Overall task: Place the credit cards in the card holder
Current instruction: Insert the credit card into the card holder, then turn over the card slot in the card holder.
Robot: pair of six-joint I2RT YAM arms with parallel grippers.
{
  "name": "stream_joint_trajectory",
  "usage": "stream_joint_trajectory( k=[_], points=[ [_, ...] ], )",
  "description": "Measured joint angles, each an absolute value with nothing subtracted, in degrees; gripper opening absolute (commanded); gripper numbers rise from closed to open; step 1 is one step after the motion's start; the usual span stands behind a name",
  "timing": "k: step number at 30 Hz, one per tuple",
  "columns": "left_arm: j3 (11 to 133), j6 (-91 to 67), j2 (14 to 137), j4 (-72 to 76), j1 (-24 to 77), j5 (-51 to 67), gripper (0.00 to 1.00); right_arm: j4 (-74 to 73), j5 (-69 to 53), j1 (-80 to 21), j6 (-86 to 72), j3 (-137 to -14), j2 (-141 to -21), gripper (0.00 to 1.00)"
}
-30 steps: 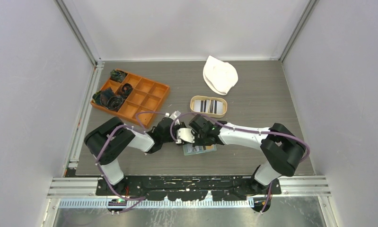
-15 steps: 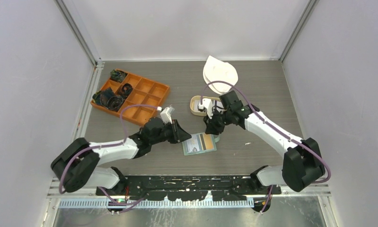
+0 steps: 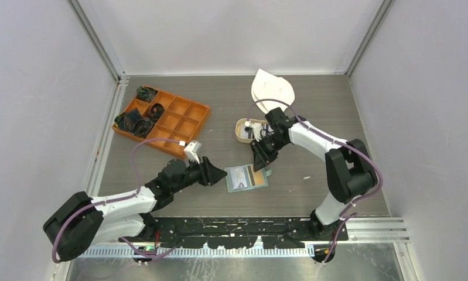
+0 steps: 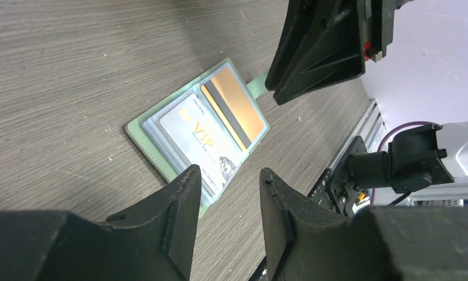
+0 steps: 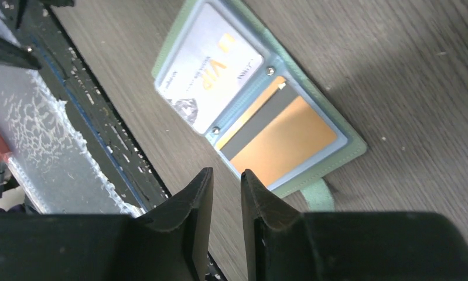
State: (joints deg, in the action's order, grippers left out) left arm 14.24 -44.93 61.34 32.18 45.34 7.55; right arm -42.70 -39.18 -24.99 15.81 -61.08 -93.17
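Cards (image 4: 199,137) in holder (image 4: 135,130) — tray (image 3: 239,132) behind

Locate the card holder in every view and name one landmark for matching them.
Top external: the card holder lies open, just below the middle of the picture.
Left wrist: it is at the centre, open and turned at an angle.
Right wrist: it is in the upper middle, running from upper left to lower right.
Shared landmark: the gold card with a dark stripe, in one pocket.

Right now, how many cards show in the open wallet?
2 in the wallet: a white VIP card in one pocket, a gold card in the other. More may hide behind them.
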Motion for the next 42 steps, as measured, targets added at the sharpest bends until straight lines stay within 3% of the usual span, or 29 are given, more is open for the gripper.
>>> stream_joint_trajectory(
  k=[25,42],
  points=[
    [12.6,-53.5,85.6,60.6,45.3,16.1,0.35,-47.7,-29.2,-24.1,13.1,-66.2,-105.1,0.36],
    [12.8,-55.6,90.3,64.2,45.3,17.2,0.31,-48.8,-33.2,-23.1,12.2,-67.0,-106.8,0.33]
  ],
)
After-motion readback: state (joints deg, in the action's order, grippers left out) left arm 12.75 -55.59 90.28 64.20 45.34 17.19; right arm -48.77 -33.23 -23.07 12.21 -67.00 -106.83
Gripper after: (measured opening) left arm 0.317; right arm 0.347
